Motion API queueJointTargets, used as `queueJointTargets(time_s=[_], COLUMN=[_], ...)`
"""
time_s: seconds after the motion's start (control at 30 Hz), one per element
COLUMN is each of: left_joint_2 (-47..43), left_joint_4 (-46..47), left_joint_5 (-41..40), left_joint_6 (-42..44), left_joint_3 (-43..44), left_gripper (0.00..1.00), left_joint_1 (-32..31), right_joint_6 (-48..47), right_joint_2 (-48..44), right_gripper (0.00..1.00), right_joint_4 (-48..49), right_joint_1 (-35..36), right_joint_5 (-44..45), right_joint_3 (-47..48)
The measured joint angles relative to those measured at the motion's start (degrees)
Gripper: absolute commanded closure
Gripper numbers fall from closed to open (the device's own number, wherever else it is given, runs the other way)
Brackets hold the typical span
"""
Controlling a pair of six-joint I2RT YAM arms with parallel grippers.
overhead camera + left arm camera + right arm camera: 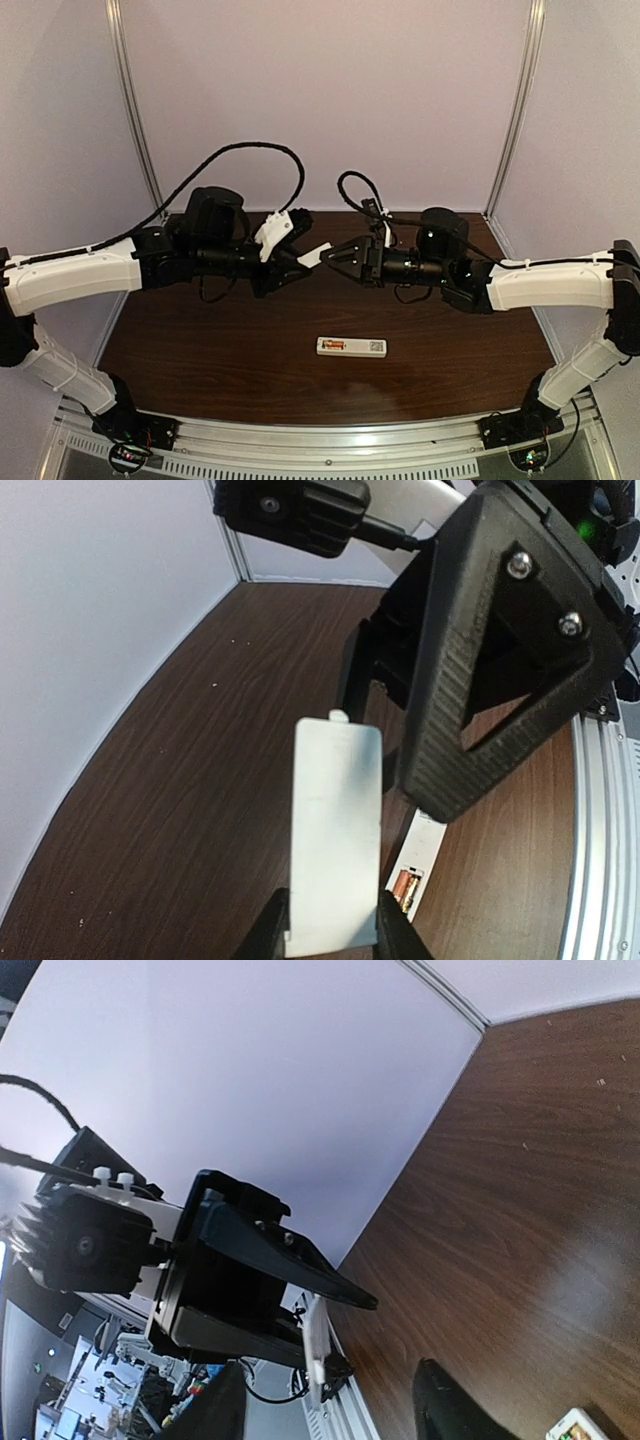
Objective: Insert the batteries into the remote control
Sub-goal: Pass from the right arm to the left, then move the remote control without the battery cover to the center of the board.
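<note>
Two sets of jaws faced off mid-frame: my left jaws clamped the cover (335, 830), my right jaws stood apart; the remote (351, 346) lay on the worktop (200, 350), lower centre.

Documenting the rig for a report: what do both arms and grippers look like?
The left arm and right arm: white shells, black joints. The left gripper and right gripper: black, ribbed, triangular-framed fingers. A black cable loops over each.

One white remote control (351, 346), two orange-gold batteries (405, 891), and one white cover plate (335, 835)
</note>
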Motion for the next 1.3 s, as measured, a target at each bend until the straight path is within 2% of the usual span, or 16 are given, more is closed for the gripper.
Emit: queueJointTargets(time_s=[0.13, 0.37, 0.5, 0.63, 0.8, 0.9, 1.1, 1.3], left_joint_2=[0.33, 1.22, 1.57, 3.41, 5.99, 6.95, 7.10, 7.13], left_joint_4=[-1.53, -6.95, -9.18, -10.08, -10.29, -10.29, -9.66, -9.73], left_joint_5=[1.44, 5.99, 7.02, 8.17, 8.79, 9.07, 10.23, 11.08], left_joint_6=[-0.46, -0.44, -0.13, 0.68, 1.88, 2.25, 3.50, 5.14], left_joint_3=[0.00, -1.11, -2.12, -2.14, -2.54, -2.97, -5.16, -7.19], left_gripper=[0.95, 0.87, 0.84, 0.82, 0.82, 0.81, 0.79, 0.77], left_joint_1=[0.07, 1.60, 1.90, 1.88, 1.88, 1.88, 1.88, 1.88], right_joint_6=[-2.32, -7.89, -9.77, -11.10, -12.68, -13.05, -13.99, -15.23], right_joint_2=[-3.58, -16.94, -17.70, -15.19, -11.04, -8.37, -2.27, 4.87], right_gripper=[0.25, 0.27, 0.27, 0.26, 0.27, 0.31, 0.40, 0.43], right_joint_4=[-7.50, -24.98, -34.38, -39.80, -41.59, -40.98, -37.59, -32.92], right_joint_1=[-1.51, -4.35, -5.14, -5.42, -5.79, -6.19, -6.38, -6.40], right_joint_5=[1.55, 9.51, 13.11, 14.86, 15.19, 14.53, 10.56, 5.90], right_joint_3=[-0.79, -5.18, -8.55, -11.61, -13.49, -14.73, -15.43, -12.41])
